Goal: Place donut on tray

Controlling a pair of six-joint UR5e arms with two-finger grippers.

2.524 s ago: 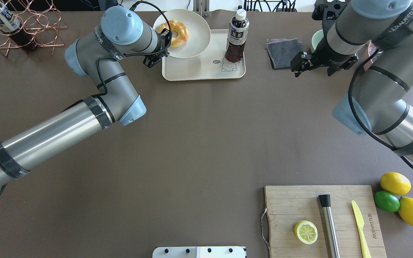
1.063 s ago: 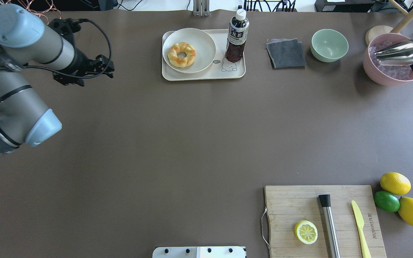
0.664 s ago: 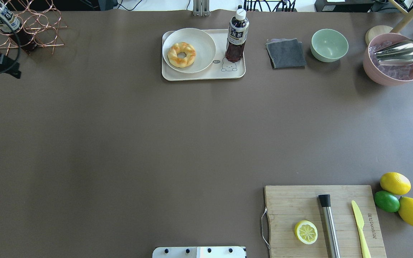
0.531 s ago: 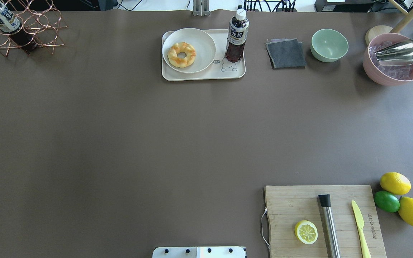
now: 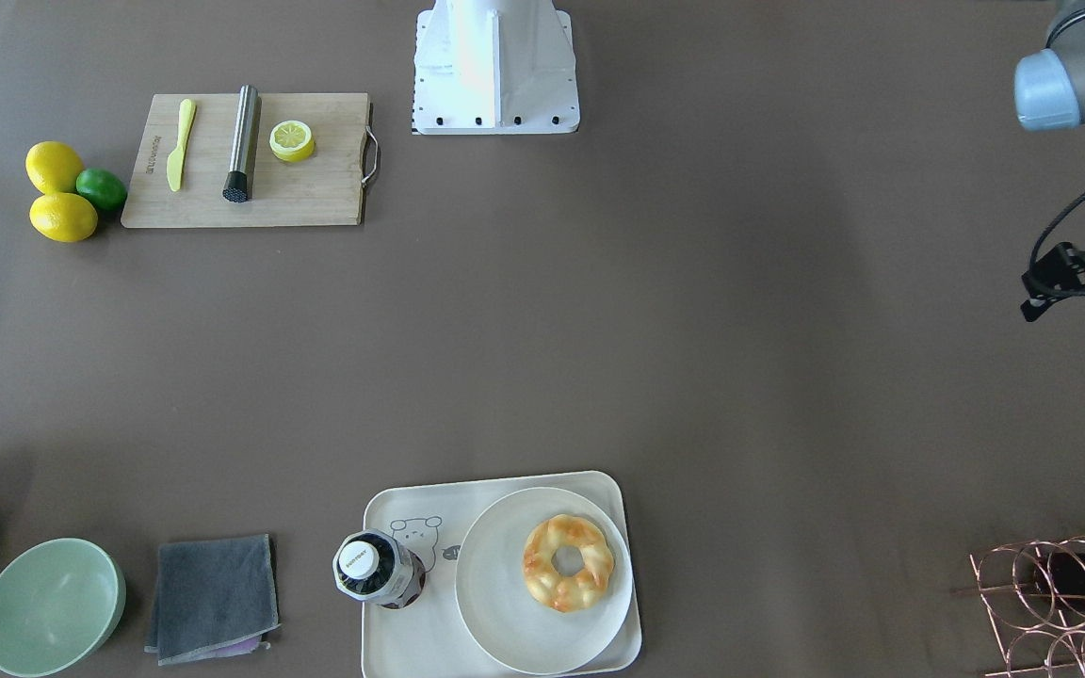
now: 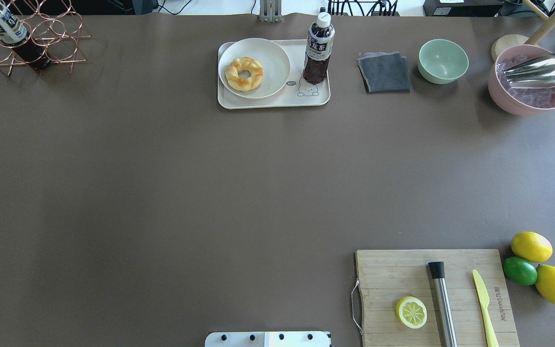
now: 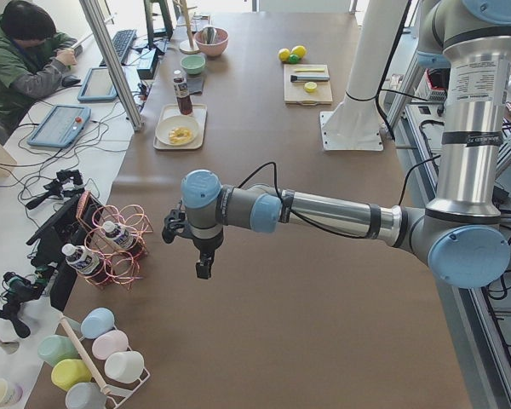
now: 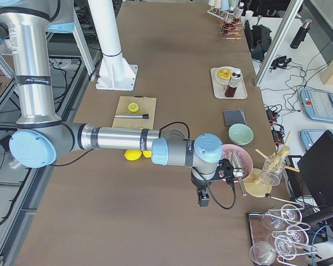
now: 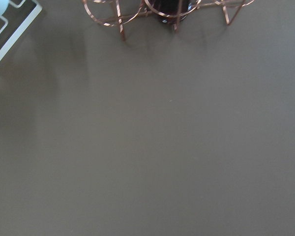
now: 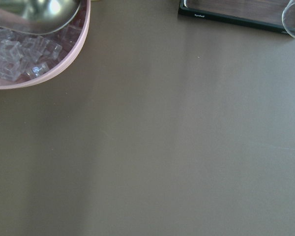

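Brown table (image 6: 258, 193): donut (image 6: 244, 73) is being carried by the white plate (image 6: 273, 55) on the tray (image 6: 277, 102), upper centre. Left gripper (image 5: 1077, 299), right gripper (image 8: 203, 195): both wide open. Tea bottle (image 6: 318, 48) just beside plate risks being tipped on any re-approach.

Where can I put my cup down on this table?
The wide middle of the table is bare, between the tray and the cutting board. The far edge is crowded: tray, cloth, green bowl, pink bowl.
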